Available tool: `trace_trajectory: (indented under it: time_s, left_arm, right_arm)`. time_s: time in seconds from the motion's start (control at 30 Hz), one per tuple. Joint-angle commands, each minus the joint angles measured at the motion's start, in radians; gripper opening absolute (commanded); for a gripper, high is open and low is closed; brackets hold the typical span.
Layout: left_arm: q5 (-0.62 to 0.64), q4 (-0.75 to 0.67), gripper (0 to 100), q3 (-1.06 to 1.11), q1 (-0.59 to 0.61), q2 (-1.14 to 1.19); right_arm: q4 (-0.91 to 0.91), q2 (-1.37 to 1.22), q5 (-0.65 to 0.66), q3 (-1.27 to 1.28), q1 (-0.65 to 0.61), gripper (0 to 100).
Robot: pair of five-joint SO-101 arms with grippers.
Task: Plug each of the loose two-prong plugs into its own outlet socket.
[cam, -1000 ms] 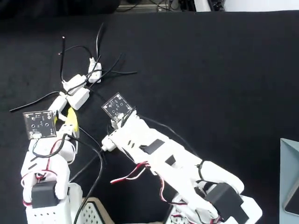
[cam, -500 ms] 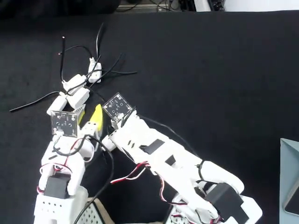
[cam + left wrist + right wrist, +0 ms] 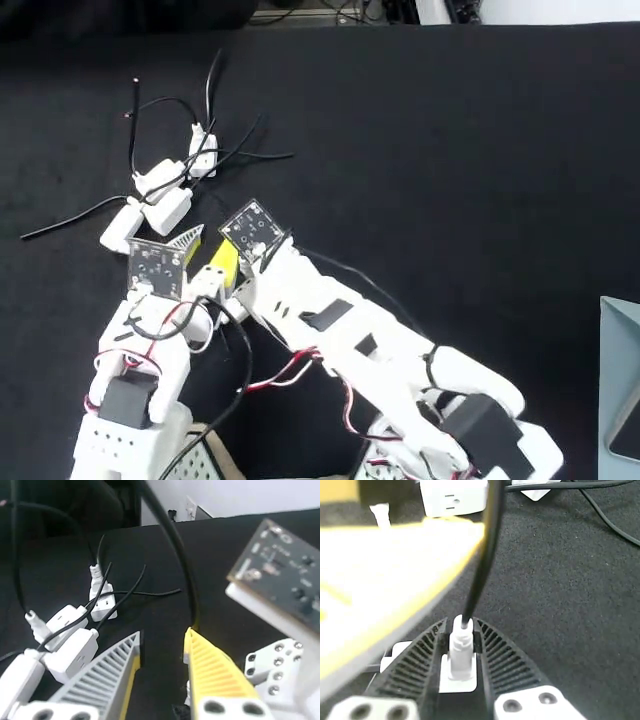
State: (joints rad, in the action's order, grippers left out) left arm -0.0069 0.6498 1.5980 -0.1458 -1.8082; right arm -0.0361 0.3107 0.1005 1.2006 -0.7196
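Right by the tangle of white plastic outlet blocks (image 3: 168,205), the left arm (image 3: 165,318) just swung over with jaws partly open and empty, while the right arm's (image 3: 340,330) jaws pinch a white corded plug (image 3: 460,652) beside it, so plugging looks close.

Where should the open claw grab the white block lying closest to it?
Probably across the white block, on its two long flat sides, midway along, coming down from above. It lies flat on the table, and a black cord passes its far end, so the open left gripper should straddle the middle.
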Motion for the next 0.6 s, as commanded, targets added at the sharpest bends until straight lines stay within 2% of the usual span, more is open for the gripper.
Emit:
trace_trajectory:
  time_s: [0.0,0.2,0.37,0.57]
  left_arm:
    - [-0.040,-0.044,15,-0.018,0.016,0.000]
    - [-0.015,-0.069,15,-0.015,0.137,0.000]
    - [-0.023,-0.064,15,0.018,0.054,0.005]
    - [-0.140,-0.064,15,0.077,-0.076,0.002]
  right_arm:
    - [0.003,0.050,0.011,0.051,0.012,1.1]
    - [0.002,0.177,0.011,0.113,0.011,1.1]
    - [0.000,0.185,0.011,0.117,0.009,1.1]
    - [0.003,0.176,0.011,0.117,0.008,1.1]
